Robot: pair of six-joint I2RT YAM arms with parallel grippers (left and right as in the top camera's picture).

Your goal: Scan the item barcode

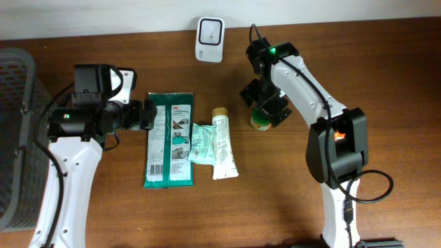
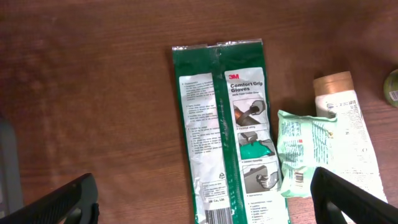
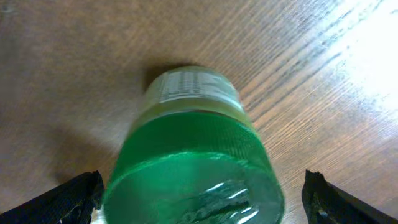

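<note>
Items lay on the table, none lifted, nothing scanned.

- Glove packet [image 1: 169,141]: flat. The left gripper [image 1: 147,115] was at its edge, jaws wide and empty.
- Sachet [image 1: 200,143] and tube [image 1: 223,145]: lay alongside.
- Green-lidded jar [image 3: 193,162]: upright and the likely item. The right gripper [image 1: 265,103] hung over it, spread wide, holding nothing.
- Scanner [image 1: 209,31]: at the far edge, well apart.

Grasp, carry and scan all remained.

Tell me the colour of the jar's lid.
Green; the lid shows best in the right wrist view.
</note>
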